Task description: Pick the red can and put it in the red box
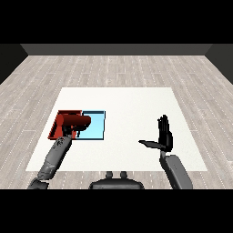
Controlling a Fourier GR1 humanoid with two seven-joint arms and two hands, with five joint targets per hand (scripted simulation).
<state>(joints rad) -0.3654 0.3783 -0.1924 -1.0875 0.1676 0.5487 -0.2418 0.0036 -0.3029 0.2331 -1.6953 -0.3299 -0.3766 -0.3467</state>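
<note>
The red can (77, 121) lies sideways in my left hand (69, 131), whose fingers curl round it from below. It hangs over the right part of the red tray (55, 128) and reaches across the seam to the light blue tray (96, 126). Most of the left hand is hidden behind the can. My right hand (165, 136) stands upright over the right side of the white table (127, 102), fingers straight and thumb stretched to the left, holding nothing.
The two trays lie side by side at the table's left, red on the outside, blue toward the middle. The left forearm (54, 157) rises from the lower left corner to the trays.
</note>
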